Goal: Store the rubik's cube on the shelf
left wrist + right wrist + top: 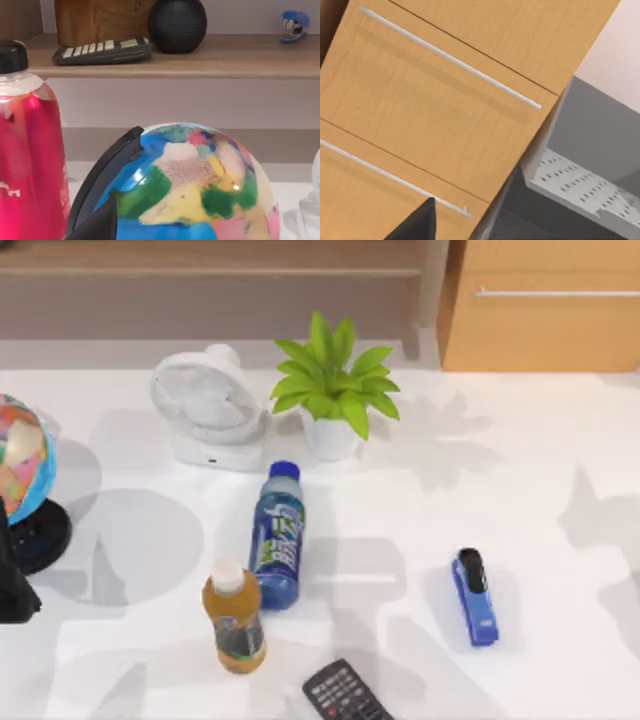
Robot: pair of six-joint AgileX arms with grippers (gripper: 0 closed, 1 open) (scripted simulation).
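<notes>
Running left-right, shelf [210, 285], behind table [560, 470]

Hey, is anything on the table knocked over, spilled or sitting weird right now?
One thing: the blue-labelled bottle lies on its side mid-table, cap toward the potted plant, while the amber bottle beside it stands upright. No spill shows. The fan, globe, stapler and remote look normal.
</notes>
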